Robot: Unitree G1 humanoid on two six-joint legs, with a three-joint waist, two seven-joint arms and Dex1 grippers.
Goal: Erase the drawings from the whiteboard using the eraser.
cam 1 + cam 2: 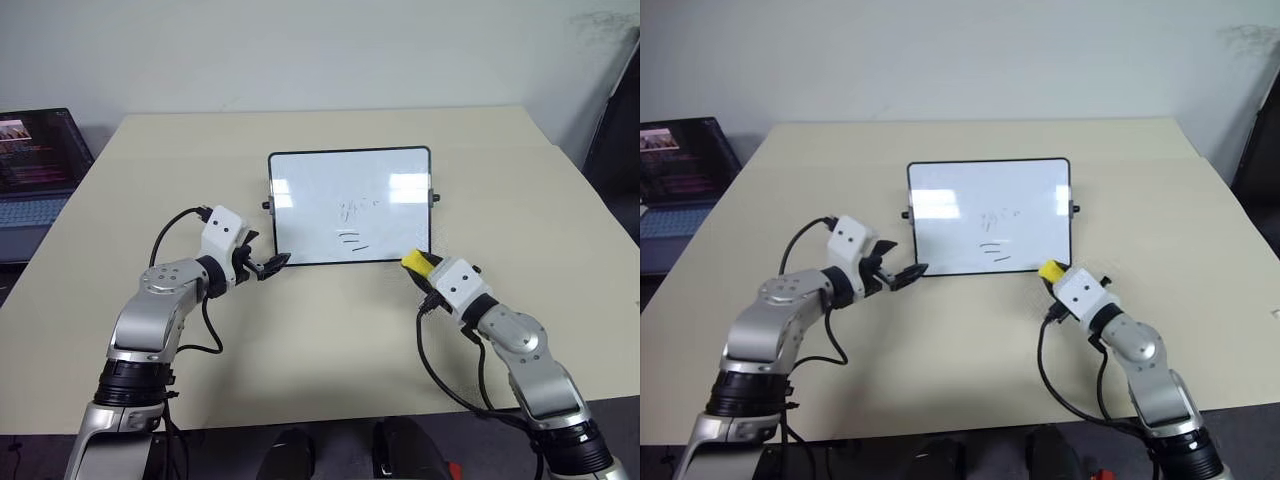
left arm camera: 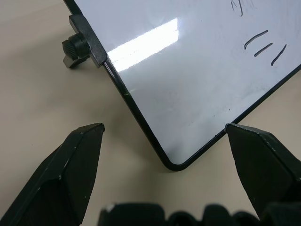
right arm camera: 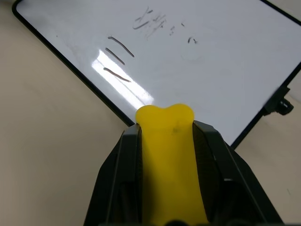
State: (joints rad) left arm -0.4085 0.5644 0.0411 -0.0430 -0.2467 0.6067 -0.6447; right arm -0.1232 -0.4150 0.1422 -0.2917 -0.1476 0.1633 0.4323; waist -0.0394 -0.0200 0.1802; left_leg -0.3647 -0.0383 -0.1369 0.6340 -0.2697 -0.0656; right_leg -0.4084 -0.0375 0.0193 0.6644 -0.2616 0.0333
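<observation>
The whiteboard [image 1: 310, 215] stands propped up in the middle of the table, with black knobs at its sides. The drawings are faint squiggles [image 1: 348, 210] near the board's centre and short parallel lines [image 1: 350, 240] closer to its near edge. My right gripper [image 1: 425, 270] is shut on the yellow eraser [image 1: 418, 262], just off the board's near right corner. In the right wrist view the eraser [image 3: 167, 155] sticks out between the fingers, with the parallel lines [image 3: 117, 59] beyond it. My left gripper [image 1: 272, 264] is open at the near left corner, and that corner [image 2: 174, 165] sits between its fingers.
An open laptop [image 1: 40, 165] stands beyond the table's far left edge. The beige table [image 1: 320, 340] has bare surface between my arms and around the board. Black cables loop from both wrists.
</observation>
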